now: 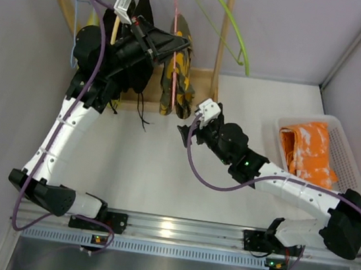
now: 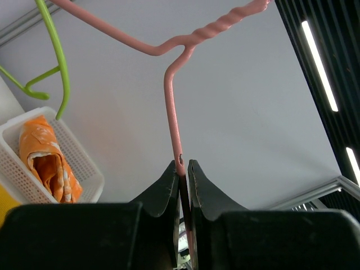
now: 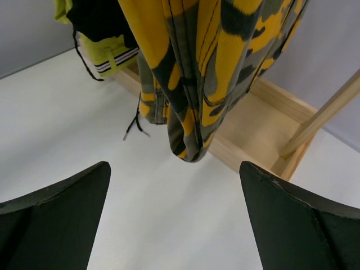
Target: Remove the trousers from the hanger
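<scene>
The left claw (image 2: 181, 164) is clamped on the pink hanger (image 2: 171, 107); the trousers (image 1: 178, 75) hang from it at twelve o'clock. The right claw (image 3: 174, 169) gapes apart near their hem. At three o'clock, a basket (image 1: 349, 157) holds orange cloth (image 1: 308, 152).

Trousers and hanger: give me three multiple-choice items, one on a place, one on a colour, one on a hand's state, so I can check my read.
1. Where are the trousers?
A. In the white basket. B. Hanging at the wooden rack. C. Flat on the table.
2. What colour is the hanger that the left hand grips?
A. Lime green. B. Yellow. C. Pale pink.
3. How is the right hand?
A. Open, apart from the trousers. B. Shut on the trousers. C. Shut on nothing.
Answers: 1 B, they dangle above the rack's base in the right wrist view; 2 C, the left wrist view shows pink wire pinched in that hand; 3 A, it gapes wide, the trousers' hem beyond it, untouched.
</scene>
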{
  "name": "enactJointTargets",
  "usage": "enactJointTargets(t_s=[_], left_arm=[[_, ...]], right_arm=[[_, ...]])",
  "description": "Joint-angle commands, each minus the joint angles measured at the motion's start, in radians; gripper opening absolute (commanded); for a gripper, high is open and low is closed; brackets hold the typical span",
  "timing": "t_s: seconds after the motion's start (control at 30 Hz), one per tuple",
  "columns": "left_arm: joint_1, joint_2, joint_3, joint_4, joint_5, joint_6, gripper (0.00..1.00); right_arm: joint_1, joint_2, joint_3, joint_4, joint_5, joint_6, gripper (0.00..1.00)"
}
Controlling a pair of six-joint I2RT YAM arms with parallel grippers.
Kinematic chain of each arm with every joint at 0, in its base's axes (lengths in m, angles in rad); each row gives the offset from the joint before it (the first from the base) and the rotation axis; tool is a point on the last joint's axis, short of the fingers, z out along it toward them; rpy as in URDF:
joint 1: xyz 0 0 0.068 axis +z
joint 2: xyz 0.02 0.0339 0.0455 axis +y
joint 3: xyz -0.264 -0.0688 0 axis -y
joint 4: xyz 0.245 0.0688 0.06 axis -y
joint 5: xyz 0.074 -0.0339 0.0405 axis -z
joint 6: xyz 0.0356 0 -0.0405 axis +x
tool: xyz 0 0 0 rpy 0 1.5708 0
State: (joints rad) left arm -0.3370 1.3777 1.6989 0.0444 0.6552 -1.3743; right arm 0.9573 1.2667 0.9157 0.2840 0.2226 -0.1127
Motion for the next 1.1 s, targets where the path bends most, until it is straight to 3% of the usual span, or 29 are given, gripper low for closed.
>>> enactJointTargets(t_s=[0.0,0.8,1.07], left_arm=[[-0.005,-0.046,0.103,0.226,-0.042,0.044,0.0],[-0.008,-0.066,0.136,0.213,-0.062,0.001,0.0],[-0.008,-0.066,0.142,0.215,-0.066,-0.012,0.0]], right_arm=[[0.014,0.036,0.011,0.138,0.067,-0.051,1.0],[-0.058,0.309,0.192,0.299,0.008,-0.111,0.99],[-0.169,0.306,0.224,0.271,-0.034,-0.122,0.76]])
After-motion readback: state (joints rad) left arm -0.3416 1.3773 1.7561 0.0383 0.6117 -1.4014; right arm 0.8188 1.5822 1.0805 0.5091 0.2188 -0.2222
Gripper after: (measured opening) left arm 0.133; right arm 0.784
